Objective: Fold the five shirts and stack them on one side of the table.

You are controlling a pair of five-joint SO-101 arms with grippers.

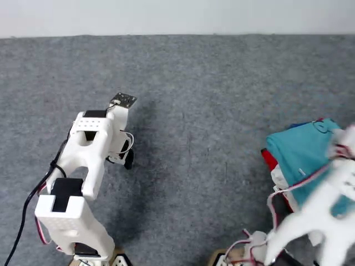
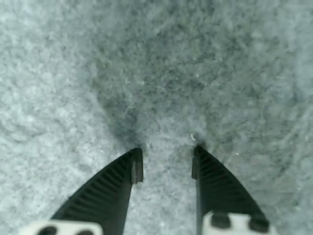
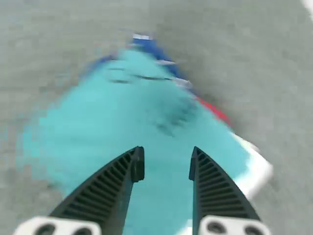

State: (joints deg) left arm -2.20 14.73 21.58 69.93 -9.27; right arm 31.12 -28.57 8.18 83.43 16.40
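Grey carpeted desk (image 1: 211, 111) carries a stack of folded shirts (image 1: 279, 178), teal shirt (image 1: 302, 152) topmost. My left gripper (image 2: 164, 166) rests on the desk and my right gripper (image 3: 166, 164) hangs above the shirts, both released; I'd lift the right straight up, sparing the folds.

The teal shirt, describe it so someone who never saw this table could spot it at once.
Go to the grey table's right edge, where a pile of folded shirts sits. The teal shirt lies on top; beneath it red, white and blue edges peek out.

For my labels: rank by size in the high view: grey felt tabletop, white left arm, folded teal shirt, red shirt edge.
grey felt tabletop
white left arm, though nearer the camera
folded teal shirt, partly hidden
red shirt edge
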